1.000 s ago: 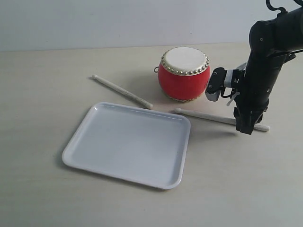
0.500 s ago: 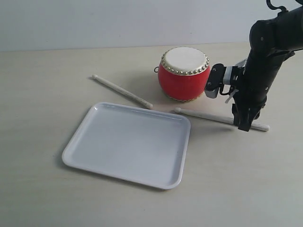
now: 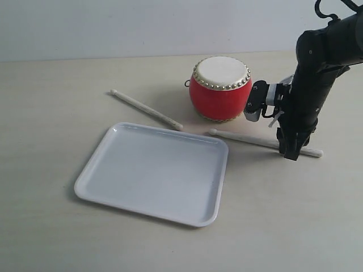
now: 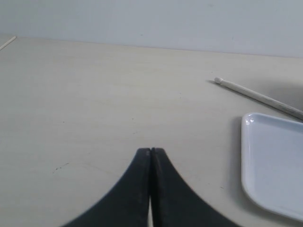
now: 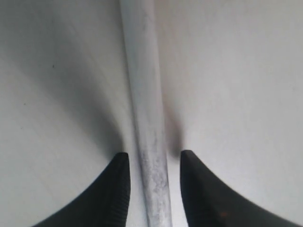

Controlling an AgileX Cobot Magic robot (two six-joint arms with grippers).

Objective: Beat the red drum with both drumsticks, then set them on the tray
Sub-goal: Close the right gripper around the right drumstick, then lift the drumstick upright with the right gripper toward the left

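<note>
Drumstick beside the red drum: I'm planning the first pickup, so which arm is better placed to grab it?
Right. The right gripper straddles that drumstick, jaws open on either side; the left gripper is shut, apart from the other drumstick.

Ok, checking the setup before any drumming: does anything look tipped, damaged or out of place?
Nothing stands out. The drum stands upright, the tray lies flat, and the left stick and right stick lie unbroken on the table, the latter straddled by the open right gripper.
</note>
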